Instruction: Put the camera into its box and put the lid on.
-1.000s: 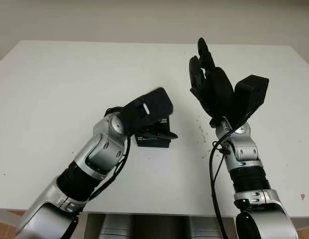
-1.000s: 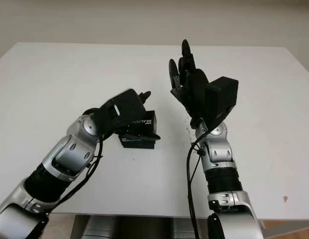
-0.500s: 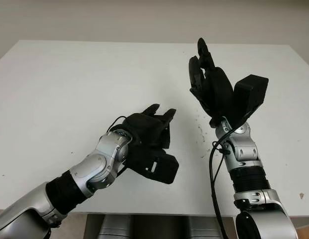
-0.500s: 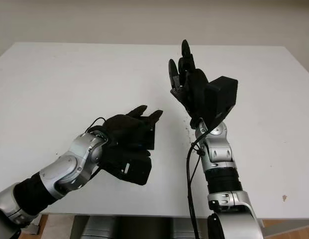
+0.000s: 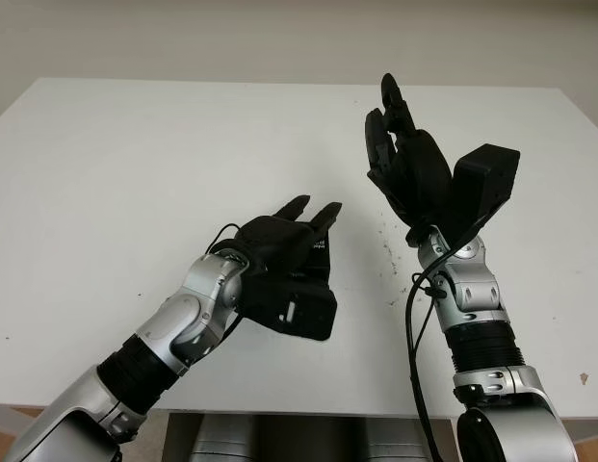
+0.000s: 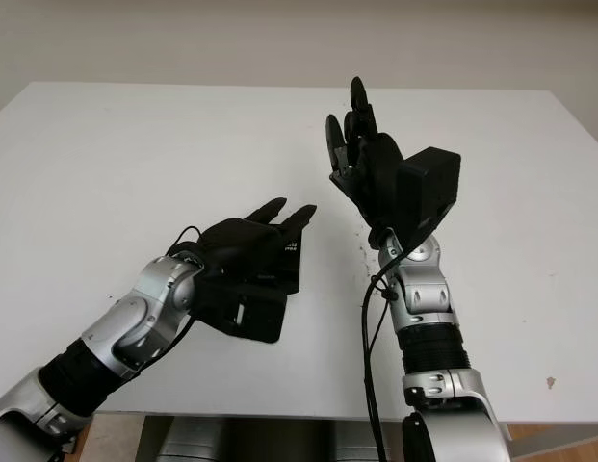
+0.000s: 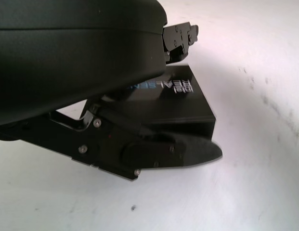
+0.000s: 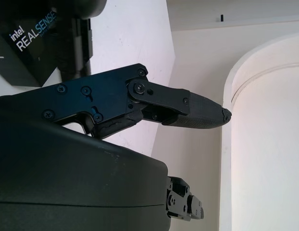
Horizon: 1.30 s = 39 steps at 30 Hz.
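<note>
A white counter carries the scene, with two robot arms rising from its near edge and one black box on it.

The left arm reaches in from seven o'clock toward the centre, forearm angled up and to the right. Its left hand hovers palm-down over the black box, fingers pointing toward one o'clock and lying over the box's top. Whether the fingers press or grip the box cannot be told; from the wrist camera one finger stretches along the box's side, and the box sits flat on the counter with its printed lid on.

The right arm stands nearly upright at about four o'clock from the box, well apart from it. Its right hand is raised above the counter, fingers pointing to twelve o'clock, holding nothing and uncurled.

Count: two arms, two hands, one box. A scatter of small dark specks marks the counter between the box and the right arm.
</note>
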{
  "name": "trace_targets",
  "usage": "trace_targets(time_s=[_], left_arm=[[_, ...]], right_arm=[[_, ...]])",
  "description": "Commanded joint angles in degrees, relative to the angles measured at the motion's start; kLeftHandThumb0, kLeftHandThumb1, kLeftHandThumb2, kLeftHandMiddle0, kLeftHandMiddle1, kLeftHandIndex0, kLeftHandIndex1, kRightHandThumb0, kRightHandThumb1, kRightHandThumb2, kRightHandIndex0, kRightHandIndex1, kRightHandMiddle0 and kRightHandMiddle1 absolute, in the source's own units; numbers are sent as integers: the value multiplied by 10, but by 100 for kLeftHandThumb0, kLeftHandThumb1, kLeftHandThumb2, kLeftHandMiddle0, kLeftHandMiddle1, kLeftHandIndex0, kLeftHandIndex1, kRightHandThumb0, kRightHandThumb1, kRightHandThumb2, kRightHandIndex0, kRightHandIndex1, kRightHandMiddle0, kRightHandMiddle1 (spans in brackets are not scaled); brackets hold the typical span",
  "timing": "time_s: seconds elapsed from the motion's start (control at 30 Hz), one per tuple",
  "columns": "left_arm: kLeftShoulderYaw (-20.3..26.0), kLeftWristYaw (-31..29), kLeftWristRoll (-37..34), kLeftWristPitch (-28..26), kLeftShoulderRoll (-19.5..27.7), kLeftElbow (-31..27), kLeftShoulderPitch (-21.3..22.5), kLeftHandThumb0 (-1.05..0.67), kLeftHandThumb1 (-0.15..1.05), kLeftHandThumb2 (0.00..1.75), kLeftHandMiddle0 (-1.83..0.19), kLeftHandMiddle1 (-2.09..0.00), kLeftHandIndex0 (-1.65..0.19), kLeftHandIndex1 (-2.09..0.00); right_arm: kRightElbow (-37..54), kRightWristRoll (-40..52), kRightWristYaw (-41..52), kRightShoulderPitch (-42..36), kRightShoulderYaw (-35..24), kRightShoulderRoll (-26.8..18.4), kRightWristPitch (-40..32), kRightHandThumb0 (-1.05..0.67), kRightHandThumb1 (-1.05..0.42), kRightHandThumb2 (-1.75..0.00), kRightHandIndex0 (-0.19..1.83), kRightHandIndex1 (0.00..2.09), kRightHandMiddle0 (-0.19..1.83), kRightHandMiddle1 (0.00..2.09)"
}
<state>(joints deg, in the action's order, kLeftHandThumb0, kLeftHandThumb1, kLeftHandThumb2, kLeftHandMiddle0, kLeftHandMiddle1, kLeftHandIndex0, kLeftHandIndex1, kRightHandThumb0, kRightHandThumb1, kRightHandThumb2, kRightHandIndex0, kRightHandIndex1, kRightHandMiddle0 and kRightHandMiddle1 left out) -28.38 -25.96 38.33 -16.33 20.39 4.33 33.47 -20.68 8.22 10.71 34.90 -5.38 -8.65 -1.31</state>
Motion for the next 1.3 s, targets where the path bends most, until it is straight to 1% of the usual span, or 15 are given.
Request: trace_targets(time_s=[0.0, 0.1, 0.17, 0.27, 0.37, 0.43, 0.57, 0.6, 0.67, 0.73, 0.8, 0.83, 0.93, 1.1, 1.27], left_arm=[[48, -2, -39, -12, -14, 4, 19, -72, 105, 54, 19, 0, 19, 0], [102, -13, -113, -34, -33, 2, 20, -72, 105, 51, 19, 0, 19, 0], [130, -29, -156, -58, -35, -15, 19, -73, 105, 49, 19, 0, 19, 0], [155, -59, -199, -91, -24, -58, 13, -72, 105, 49, 19, 0, 19, 0], [178, -71, -237, -105, -18, -81, 6, -73, 105, 50, 19, 0, 19, 0], [205, -77, -271, -122, -13, -104, 0, -74, 105, 53, 19, 0, 19, 0], [260, -55, -323, -141, -14, -120, -6, -76, 105, 59, 19, 0, 19, 0], [284, -44, -347, -149, -24, -118, -6, -76, 105, 58, 19, 0, 19, 0], [308, -27, -377, -156, -32, -113, -7, -75, 105, 54, 19, 0, 19, 0], [339, 2, -401, -155, -40, -106, -9, -71, 105, 58, 19, 0, 19, 0], [378, 35, -430, -141, -52, -93, -14, -70, 105, 56, 19, 0, 19, 0], [394, 52, -442, -122, -59, -79, -13, -70, 105, 56, 19, 0, 19, 0], [421, 85, -462, -73, -65, -34, -5, -71, 105, 54, 19, 0, 19, 0], [428, 146, -434, 55, -48, 72, 7, -75, 105, 53, 19, 0, 19, 0], [432, 165, -442, 150, -49, 150, 14, -76, 105, 58, 19, 0, 19, 0]], right_arm=[[2, -2, 2, 14, -3, -8, 5, -69, -105, -63, -19, 2, -19, 0], [1, -4, 1, 15, -3, -7, 3, -69, -105, -64, -19, 1, -19, 0], [-1, -4, 1, 15, -4, -7, 6, -69, -105, -64, -19, 2, -19, 0], [-1, -8, 2, 15, -2, -10, 5, -70, -105, -64, -19, 2, -19, 0], [-2, -9, 3, 16, -3, -12, 5, -70, -105, -63, -19, 2, -19, 0], [-3, -11, 4, 15, -4, -14, 6, -69, -105, -64, -19, 2, -19, 0], [-12, -10, 3, 17, -7, -13, 12, -69, -105, -64, -19, 2, -19, 1], [-14, -10, 4, 18, -7, -13, 13, -69, -105, -63, -19, 2, -19, 1], [-17, -9, 6, 18, -8, -12, 16, -69, -105, -63, -19, 2, -19, 1], [-20, -9, 6, 18, -10, -11, 18, -69, -105, -64, -19, 2, -19, 0], [-22, -6, 5, 18, -13, -8, 20, -68, -105, -65, -19, 1, -19, 0], [-24, -6, 4, 18, -13, -8, 22, -67, -105, -65, -19, 1, -19, 0], [-29, -6, 3, 20, -15, -7, 25, -68, -105, -66, -19, 1, -19, 0], [-40, -9, 2, 24, -15, -10, 31, -69, -105, -69, -19, 0, -19, 0], [-37, -5, -6, 22, -19, -7, 22, -69, -105, -69, -19, 0, -19, 0]])
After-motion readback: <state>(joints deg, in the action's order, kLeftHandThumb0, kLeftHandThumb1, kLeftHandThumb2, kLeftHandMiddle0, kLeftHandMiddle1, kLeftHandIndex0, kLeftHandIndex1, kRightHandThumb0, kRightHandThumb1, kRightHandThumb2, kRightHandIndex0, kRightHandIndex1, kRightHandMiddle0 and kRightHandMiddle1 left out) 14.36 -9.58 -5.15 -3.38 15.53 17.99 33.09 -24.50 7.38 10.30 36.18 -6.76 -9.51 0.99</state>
